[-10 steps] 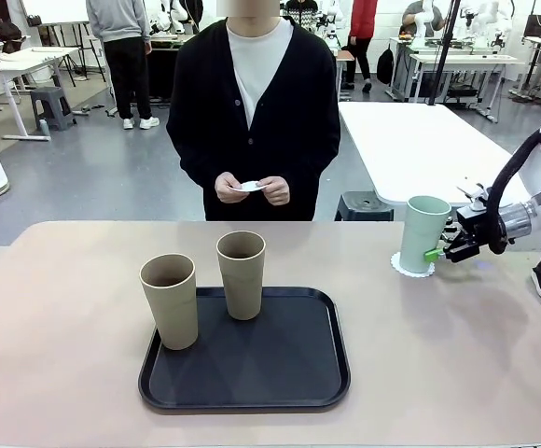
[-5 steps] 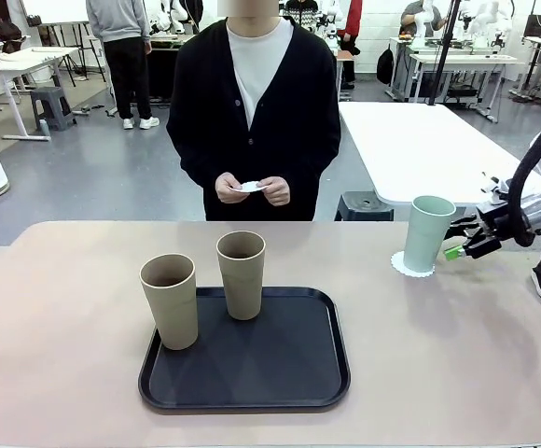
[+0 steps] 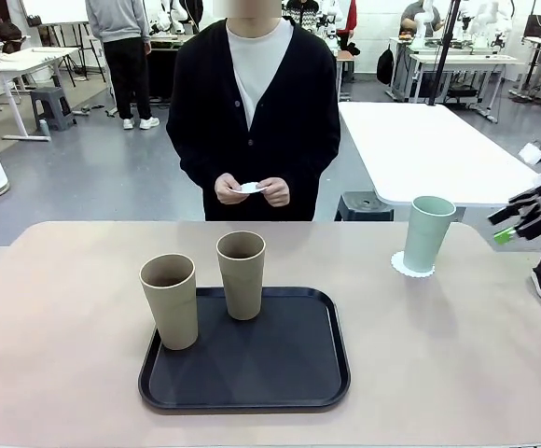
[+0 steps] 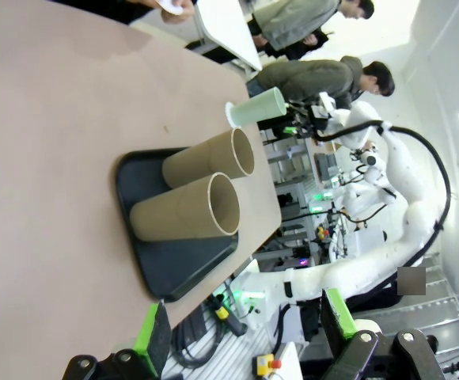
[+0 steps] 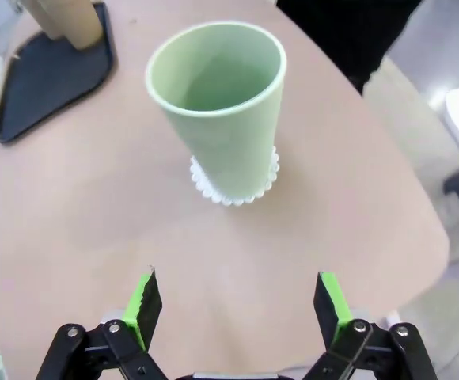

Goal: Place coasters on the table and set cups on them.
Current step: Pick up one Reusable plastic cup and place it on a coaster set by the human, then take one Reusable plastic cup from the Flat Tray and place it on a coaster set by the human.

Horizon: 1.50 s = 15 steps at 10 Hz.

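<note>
Mint green cup: the mint green cup [image 5: 223, 111] stands on the far right part of the surface [image 3: 65, 308], off-centre on a coaster [image 5: 233, 192].
Cup axis: its long axis is upright, with the open mouth up and the body tapering down to a narrower base.
Coaster: it lies flat on the surface, and its scalloped white edge shows all round the cup's base.
Right wrist view: it looks down into the cup's mouth and shows the inside empty, while the front view gives the cup from the side.
Right gripper: the right gripper [image 5: 237, 305] has its green pads spread wide and grips nothing. It is off to the right of the cup and apart from it; in the front view it hangs beyond the surface's right edge.
Beige cups: two beige cups [image 3: 170, 301] [image 3: 242, 275] stand upright with mouths up on a black tray [image 3: 242, 373] near the middle of the surface. One is at the tray's left rim and the other is nearer its far edge.
Left wrist view: the scene is turned sideways, and both beige mouths show as hollow rings.
Left gripper: the left gripper [image 4: 244, 324] is spread wide with nothing between its pads, well back from the tray.
Person: the person [image 3: 256, 93] stands at the far side, with both hands [image 3: 275, 192] together at the waist, pinching a second coaster [image 3: 249, 187] above the far edge.
</note>
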Each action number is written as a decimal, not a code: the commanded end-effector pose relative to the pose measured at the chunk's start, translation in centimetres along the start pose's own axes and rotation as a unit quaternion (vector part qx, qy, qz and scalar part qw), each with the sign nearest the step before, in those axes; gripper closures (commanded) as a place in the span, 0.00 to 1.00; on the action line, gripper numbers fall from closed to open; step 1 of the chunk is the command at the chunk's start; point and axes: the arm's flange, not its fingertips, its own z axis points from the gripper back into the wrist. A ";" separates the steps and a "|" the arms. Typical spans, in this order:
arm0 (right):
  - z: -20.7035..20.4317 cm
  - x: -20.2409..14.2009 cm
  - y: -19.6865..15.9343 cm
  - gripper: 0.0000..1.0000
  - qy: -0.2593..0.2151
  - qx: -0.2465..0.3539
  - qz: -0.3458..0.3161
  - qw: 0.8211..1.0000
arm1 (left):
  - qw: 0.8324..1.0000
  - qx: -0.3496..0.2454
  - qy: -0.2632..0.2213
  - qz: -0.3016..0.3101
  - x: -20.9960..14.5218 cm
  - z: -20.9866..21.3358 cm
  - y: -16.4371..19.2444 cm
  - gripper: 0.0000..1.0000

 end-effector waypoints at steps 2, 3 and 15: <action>2.1 6.9 9.1 0.00 0.130 -0.066 -0.062 0.987 | 1.000 -0.004 -0.004 0.000 0.1 -0.1 -0.1 0.00; 2.3 9.5 12.3 0.00 0.161 -0.094 -0.102 0.977 | 1.000 -0.004 -0.004 0.000 0.1 -0.1 -0.1 0.00; 2.6 19.2 24.2 0.00 0.193 -0.203 -0.142 0.949 | 1.000 -0.004 -0.004 0.000 0.1 -0.1 -0.1 0.00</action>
